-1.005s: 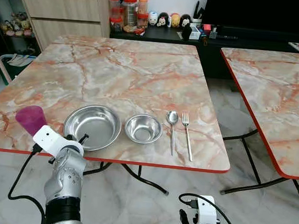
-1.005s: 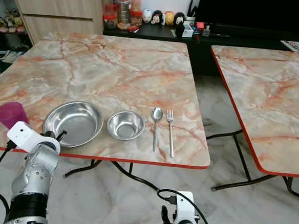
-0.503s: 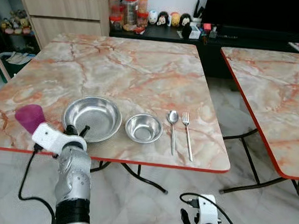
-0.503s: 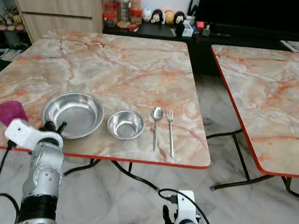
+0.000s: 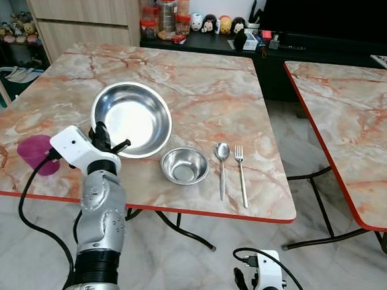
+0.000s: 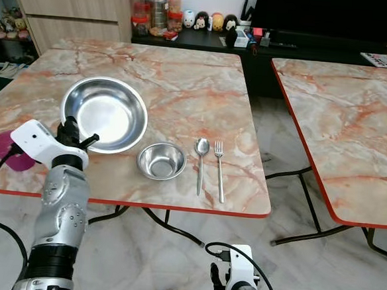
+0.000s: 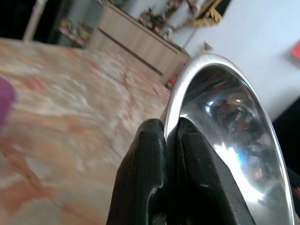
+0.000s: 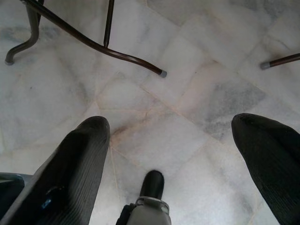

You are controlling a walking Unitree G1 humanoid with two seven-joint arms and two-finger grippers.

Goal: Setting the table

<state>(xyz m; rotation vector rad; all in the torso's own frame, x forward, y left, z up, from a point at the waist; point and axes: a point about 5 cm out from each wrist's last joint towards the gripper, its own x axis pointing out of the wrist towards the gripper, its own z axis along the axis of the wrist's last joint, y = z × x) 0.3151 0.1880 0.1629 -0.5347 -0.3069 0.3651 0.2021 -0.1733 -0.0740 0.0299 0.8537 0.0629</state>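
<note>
My left gripper (image 5: 108, 143) is shut on the near rim of the large steel bowl (image 5: 132, 116), holding it raised and tilted above the marble table (image 5: 184, 84). In the left wrist view the fingertips (image 7: 154, 140) pinch the large bowl's rim (image 7: 187, 89). A small steel bowl (image 5: 185, 165) sits on the table near the front edge, with a spoon (image 5: 222, 167) and a fork (image 5: 241, 178) lying to its right. A purple cup (image 5: 35, 152) stands left of my arm. My right gripper (image 8: 171, 126) hangs open low over the floor.
A second marble table (image 5: 355, 116) stands to the right across a gap of tiled floor. Behind are a wooden cabinet (image 5: 83, 11), jars (image 5: 164, 10) and a dark low bench (image 5: 307, 43). Metal table legs (image 8: 93, 42) cross the floor by my right gripper.
My left gripper has lifted the large bowl off the table, tilted it up and carried it farther from the front edge. The small bowl, spoon and fork have not moved.
</note>
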